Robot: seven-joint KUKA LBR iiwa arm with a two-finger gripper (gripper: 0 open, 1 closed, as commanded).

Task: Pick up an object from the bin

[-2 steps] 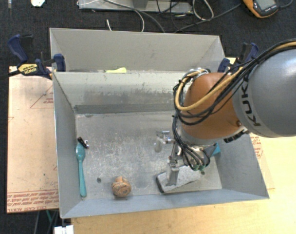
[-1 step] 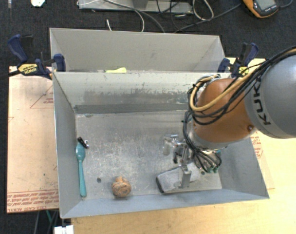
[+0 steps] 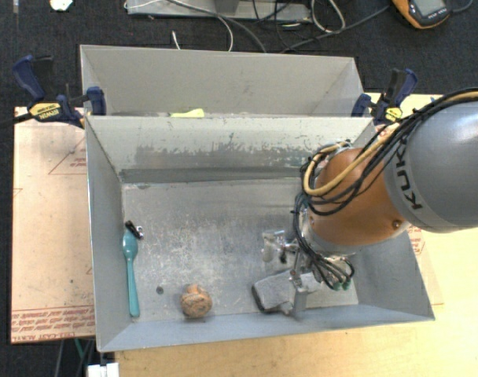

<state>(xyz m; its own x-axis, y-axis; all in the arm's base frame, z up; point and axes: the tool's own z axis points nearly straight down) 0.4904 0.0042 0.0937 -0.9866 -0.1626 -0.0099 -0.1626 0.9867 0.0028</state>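
1. Dark carpet (image 3: 90,18) lies round the grey metal bin (image 3: 105,210); the arm (image 3: 443,171) reaches in from 3 o'clock.
2. The gripper (image 3: 290,283) sits low over the bin floor toward 5 o'clock, just beside a flat grey block (image 3: 269,295); whether it is parted or closed I cannot tell.
3. A teal spoon (image 3: 130,277) lies at 9 o'clock with a small black bit (image 3: 134,230) at its top end; a round brown lump (image 3: 196,301) rests near 6 o'clock; all are well apart from the gripper.
4. By my reckoning the approach is made; a grasp on the block is unconfirmed; nothing is lifted off the floor yet.
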